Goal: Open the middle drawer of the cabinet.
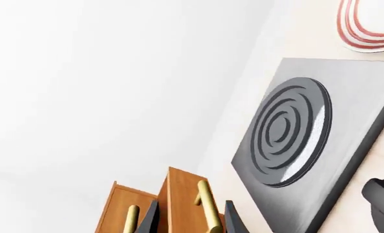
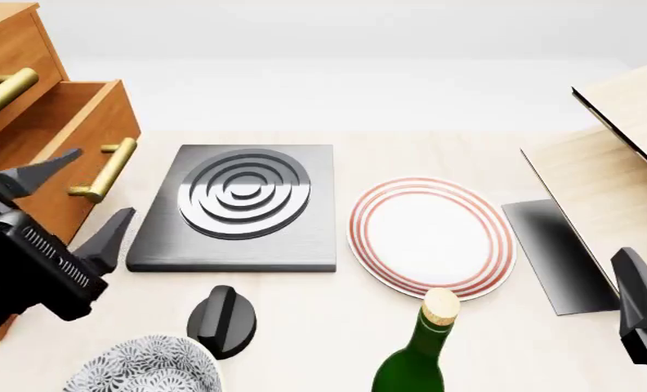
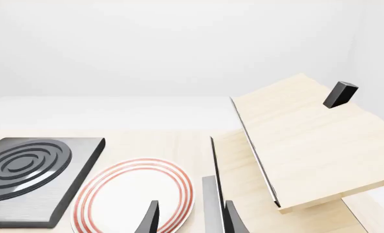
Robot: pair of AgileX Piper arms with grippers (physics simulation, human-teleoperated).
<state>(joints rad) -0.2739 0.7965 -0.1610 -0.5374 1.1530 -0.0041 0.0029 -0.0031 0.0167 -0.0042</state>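
The orange-brown cabinet (image 2: 7,49) stands at the table's left edge. Its middle drawer (image 2: 78,122) stands pulled out past the top front, with the inside of its box showing. My left gripper (image 2: 104,181) is open, one finger on either side of that drawer's brass bar handle (image 2: 105,170). In the left wrist view the handle (image 1: 208,206) lies between the two fingertips of the left gripper (image 1: 192,206), nearer one of them. My right gripper (image 3: 190,221) is open and holds nothing, low at the right, far from the cabinet.
A grey hob plate (image 2: 247,204) lies beside the drawer, and a red-ringed plate (image 2: 433,237) lies to its right. Near the front edge are a black knob (image 2: 220,322), a patterned bowl (image 2: 144,367) and a green bottle (image 2: 417,359). A pale wood box (image 2: 617,163) stands at the right.
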